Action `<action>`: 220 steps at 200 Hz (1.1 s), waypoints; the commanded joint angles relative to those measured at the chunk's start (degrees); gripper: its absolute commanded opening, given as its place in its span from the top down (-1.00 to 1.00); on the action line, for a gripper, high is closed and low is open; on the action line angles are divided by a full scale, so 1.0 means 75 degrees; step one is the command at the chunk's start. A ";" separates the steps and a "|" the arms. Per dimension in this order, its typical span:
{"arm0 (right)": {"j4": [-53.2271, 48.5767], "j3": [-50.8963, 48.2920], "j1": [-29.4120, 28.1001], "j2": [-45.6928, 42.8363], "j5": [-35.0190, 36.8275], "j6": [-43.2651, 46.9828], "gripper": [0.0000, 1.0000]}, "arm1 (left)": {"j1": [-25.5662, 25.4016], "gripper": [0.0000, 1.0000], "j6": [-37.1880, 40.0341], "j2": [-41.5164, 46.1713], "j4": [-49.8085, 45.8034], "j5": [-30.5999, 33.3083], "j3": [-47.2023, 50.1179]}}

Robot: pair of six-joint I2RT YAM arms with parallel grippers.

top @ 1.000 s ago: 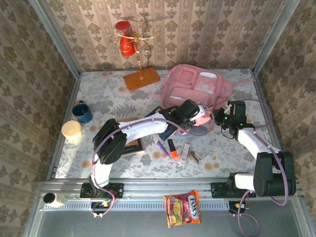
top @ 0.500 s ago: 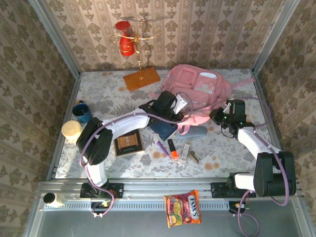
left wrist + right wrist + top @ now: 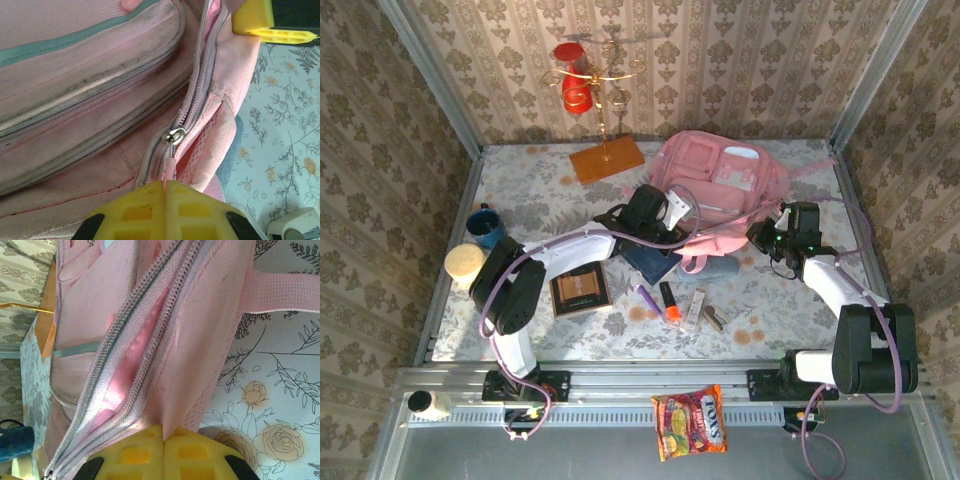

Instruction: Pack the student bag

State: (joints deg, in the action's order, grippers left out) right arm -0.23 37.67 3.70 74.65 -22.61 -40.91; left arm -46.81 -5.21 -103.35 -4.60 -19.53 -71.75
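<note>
Bag: large soft pink fabric student bag (image 3: 720,180) lies flat at the far right-centre of the floral-print table (image 3: 520,330), front pockets up, near edge facing the arms.
Left pincer: left gripper (image 3: 673,207) fully closed. In the left wrist view its yellow fingers (image 3: 145,200) pinch the small pink pull tab (image 3: 171,167). The silver metal slider (image 3: 175,135) sits just past the fingertips.
Right pincer: right gripper (image 3: 766,237) fully closed. In the right wrist view its tips (image 3: 163,429) clamp the pink fabric beside the grey-toothed main zip (image 3: 135,335), at the bag's near-right corner.
Key relation: the slider is at the left end of the bag's near edge and the right-hand clamp is at the right end, with the bag between and beyond both.
Zip axis: runs left-right along the near edge. Pink lining shows in the parted stretch by the right gripper.
Nearer arm: left, for the slider, since it has the tab already.
Left arm pose: stretched from the near-left base diagonally far-right, with the wrist low at the bag's near-left side, just beyond the dark blue notebook (image 3: 650,262).
Right arm pose: folded short, elbow out right, wrist pointing left into the bag.
Step (judged): working the main zip, with the right gripper anchoring.
Next move (judged): the left gripper opens, then goes back rightwards towards the anchor.
Risk (judged): the thin tab could slip, or the soft bag could drag.
Unpacked: grey-blue pouch (image 3: 715,266) and pens (image 3: 669,302), near the bag.
</note>
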 commanded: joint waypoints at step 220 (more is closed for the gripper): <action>0.0846 0.0005 0.0104 0.0078 -0.0088 -0.0222 1.00 | -0.0368 0.52 -0.0548 -0.1798 -0.0243 0.0501 -0.1186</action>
State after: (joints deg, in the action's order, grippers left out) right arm 2.35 37.67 4.67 75.55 -21.47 -42.37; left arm -49.17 -8.45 -114.80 -4.69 -19.68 -79.35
